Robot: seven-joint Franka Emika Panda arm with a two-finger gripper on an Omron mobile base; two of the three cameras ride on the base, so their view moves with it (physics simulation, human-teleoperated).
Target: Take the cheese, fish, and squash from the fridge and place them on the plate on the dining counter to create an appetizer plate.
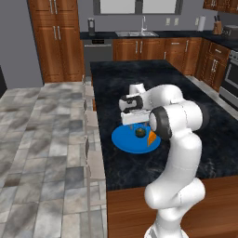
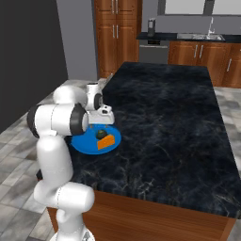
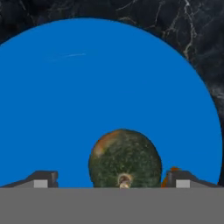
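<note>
The blue plate (image 1: 122,141) (image 2: 84,144) (image 3: 87,87) lies near the edge of the black marble dining counter (image 1: 139,79) (image 2: 164,108). On the plate rests the dark green squash (image 1: 138,132) (image 2: 100,134) (image 3: 124,159), and the orange cheese wedge (image 1: 152,138) (image 2: 106,141) (image 3: 173,169) lies right beside it. My gripper (image 1: 135,125) (image 2: 102,123) (image 3: 113,179) hangs just above the squash, open. Its fingers stand wide on either side of the squash and clear of it. The fish and the fridge are out of view.
Pale stools (image 1: 90,116) line the counter's left side above the tiled floor. A wall counter with a sink (image 1: 136,33) (image 2: 207,36) runs along the back, and a stove (image 1: 230,79) stands at the right. Bare marble stretches beyond the plate.
</note>
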